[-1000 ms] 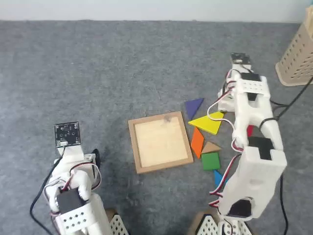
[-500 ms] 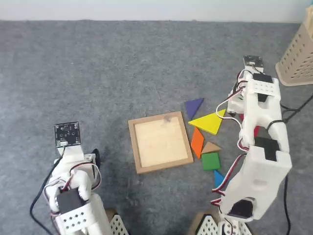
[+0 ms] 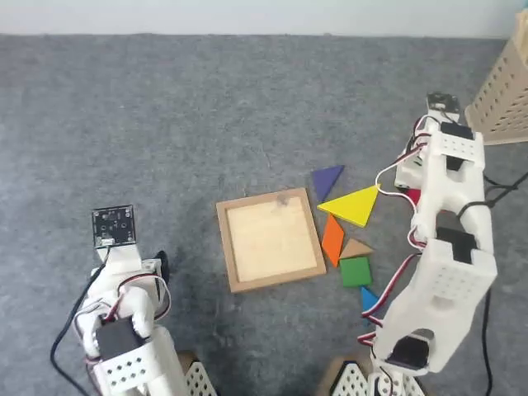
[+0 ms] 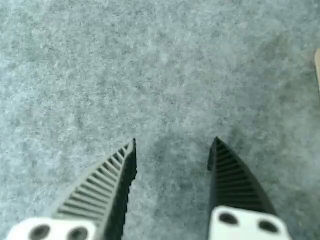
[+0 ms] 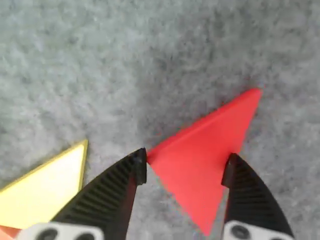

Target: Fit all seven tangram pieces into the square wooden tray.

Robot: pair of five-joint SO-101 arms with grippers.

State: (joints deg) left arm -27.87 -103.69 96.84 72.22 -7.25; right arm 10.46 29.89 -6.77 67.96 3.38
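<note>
Open carpet (image 3: 148,140) left of tray (image 3: 224,239); tangram pieces (image 3: 355,206) crowd its right side.

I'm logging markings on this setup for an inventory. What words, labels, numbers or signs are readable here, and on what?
None can be read. The wooden tray is bare wood; the red triangle and the yellow triangle have plain faces; the white arm casings carry no legible marks.

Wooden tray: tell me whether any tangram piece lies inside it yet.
No, the wooden tray shows bare wood; the pieces lie on the carpet beside it.
</note>
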